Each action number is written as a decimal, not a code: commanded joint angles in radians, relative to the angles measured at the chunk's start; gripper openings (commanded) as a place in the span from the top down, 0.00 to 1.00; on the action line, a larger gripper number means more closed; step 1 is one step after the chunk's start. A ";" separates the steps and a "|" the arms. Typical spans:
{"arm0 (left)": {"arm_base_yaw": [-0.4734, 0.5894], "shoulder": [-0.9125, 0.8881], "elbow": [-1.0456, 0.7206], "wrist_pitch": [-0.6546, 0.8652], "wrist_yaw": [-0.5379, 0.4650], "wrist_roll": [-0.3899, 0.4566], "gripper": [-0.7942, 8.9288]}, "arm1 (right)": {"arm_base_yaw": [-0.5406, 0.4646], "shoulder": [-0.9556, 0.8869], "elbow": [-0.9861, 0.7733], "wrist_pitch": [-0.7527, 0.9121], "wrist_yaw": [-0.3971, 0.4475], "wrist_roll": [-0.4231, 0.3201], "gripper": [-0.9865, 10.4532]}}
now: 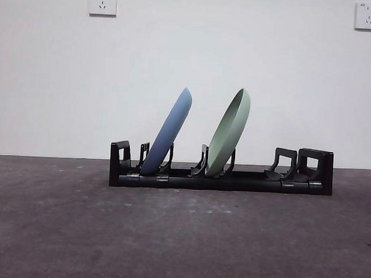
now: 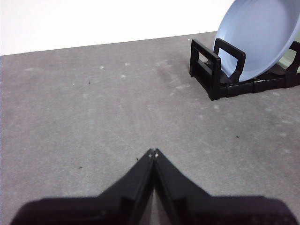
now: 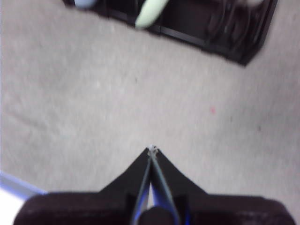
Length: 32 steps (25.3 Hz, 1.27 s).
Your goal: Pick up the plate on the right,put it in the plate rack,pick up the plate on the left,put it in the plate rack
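Both my fingers pressed together, empty; blue plate (image 1: 171, 129) and green plate (image 1: 231, 130) lean in the plate rack (image 1: 220, 180), stiff, slick, best held by rims.

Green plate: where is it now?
Front view: the green plate stands tilted in the plate rack near the middle, right of the blue plate.

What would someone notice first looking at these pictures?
Two plates stand tilted in the plate rack mid-table: the blue plate near its left end, the green plate at its middle. Both the left gripper and right gripper are shut, over bare table short of the rack.
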 commanded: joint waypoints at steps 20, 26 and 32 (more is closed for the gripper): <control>0.003 0.000 -0.012 0.011 0.002 -0.011 0.92 | -0.359 -0.397 -0.309 0.630 0.038 -0.161 0.91; 0.003 0.000 -0.012 0.011 0.002 -0.011 0.92 | -0.488 -0.657 -0.654 0.857 0.038 -0.161 0.91; 0.003 0.000 -0.012 0.011 0.002 -0.011 0.92 | -0.544 -0.837 -0.919 0.941 0.041 -0.151 0.91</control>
